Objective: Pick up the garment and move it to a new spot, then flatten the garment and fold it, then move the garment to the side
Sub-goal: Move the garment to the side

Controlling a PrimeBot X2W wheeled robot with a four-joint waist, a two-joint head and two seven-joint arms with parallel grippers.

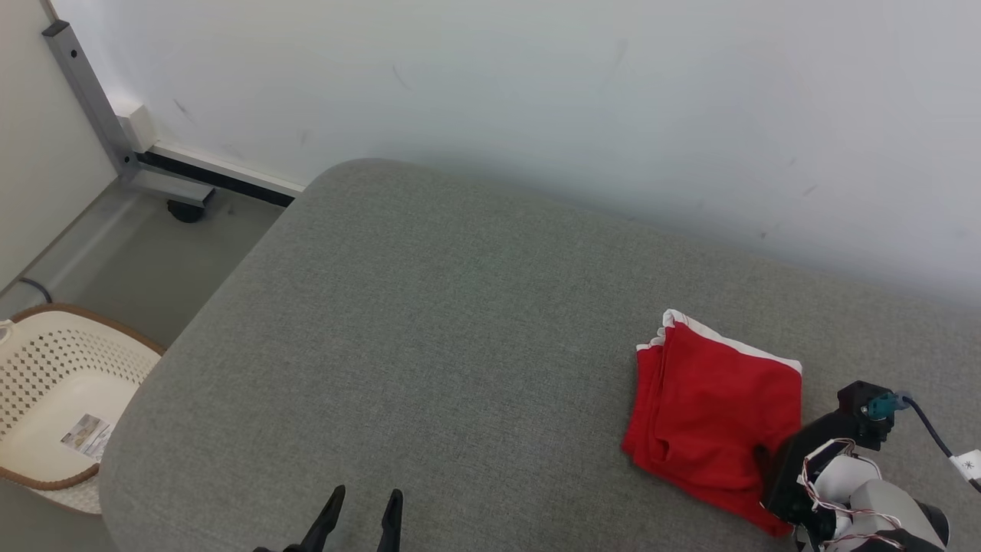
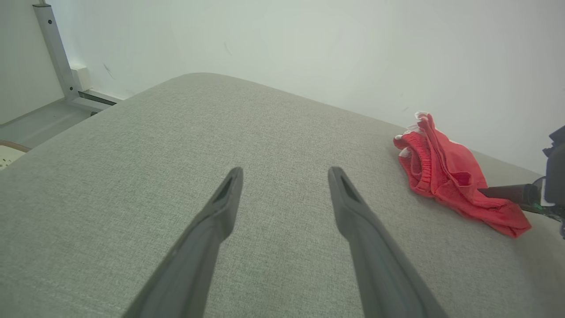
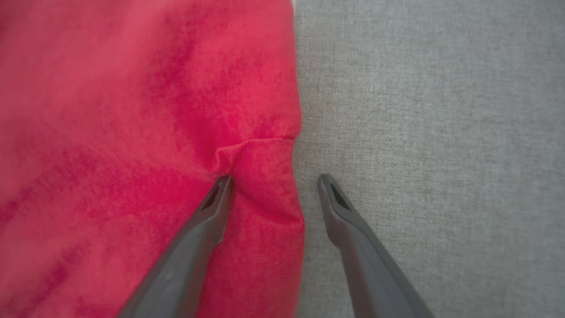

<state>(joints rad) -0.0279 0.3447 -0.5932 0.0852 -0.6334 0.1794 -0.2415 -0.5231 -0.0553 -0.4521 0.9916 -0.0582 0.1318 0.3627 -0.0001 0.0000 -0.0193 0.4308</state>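
Right wrist view: the right hand (image 3: 274,178) has its two dark fingers wide apart, holding nothing. The fingertip (image 3: 223,187) at frame left presses into a red fabric garment with white trim (image 3: 132,132), puckering the cloth just above it. The other fingertip lies over a grey upholstered cushion (image 3: 419,132), so the garment's edge runs between the two.

Head view: the garment lies folded at the lower right of the frame, on the cushion and near a pale wall (image 1: 536,92), its white-trimmed edge turned toward the wall. The right wrist covers its lower right corner. A teal connector (image 1: 885,404) sits on that wrist, and a dark cable leads from it to a white tag (image 1: 967,464) at the frame's right edge; the mark on the tag is too small to read.

Left wrist view: the left hand (image 2: 286,170) is wide open above bare cushion, well apart from the garment at frame right.

Head view, lower left: a cream perforated plastic basket (image 1: 69,345) with a brown rim stands on the floor. A paper label (image 1: 86,435) lies on its bottom, its printing illegible. A grey metal post (image 1: 88,92) rises at the upper left.
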